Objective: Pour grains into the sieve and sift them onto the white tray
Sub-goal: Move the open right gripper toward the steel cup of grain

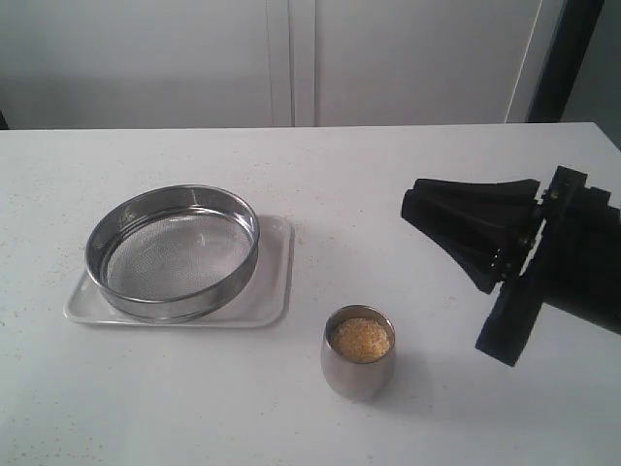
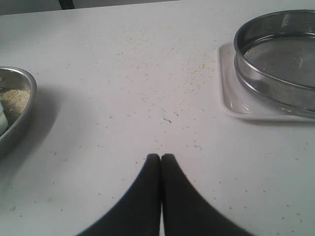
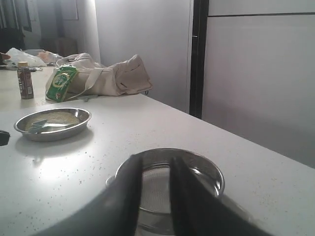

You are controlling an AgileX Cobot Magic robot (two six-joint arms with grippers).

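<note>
The steel sieve (image 1: 175, 254) rests on the white tray (image 1: 274, 282) at the left of the table, its mesh bare. The grains (image 1: 360, 339) fill a small rounded steel cup (image 1: 357, 377) standing alone near the middle front. My right gripper (image 1: 408, 206) hovers to the right of the cup, pointing left, open and holding nothing. In the right wrist view the sieve (image 3: 203, 172) shows beyond the parted right gripper (image 3: 156, 160). My left gripper (image 2: 161, 156) is shut and empty above bare table, with the sieve (image 2: 275, 78) and tray (image 2: 230, 98) off to one side.
A shallow metal bowl (image 2: 15, 113) holding more grains lies apart from the sieve, also visible as the bowl (image 3: 51, 124) with a spoon in it. Stray grains (image 2: 147, 73) speckle the tabletop. A beige bag (image 3: 108, 76), green packet (image 3: 62, 82) and bottle (image 3: 24, 80) sit farther off.
</note>
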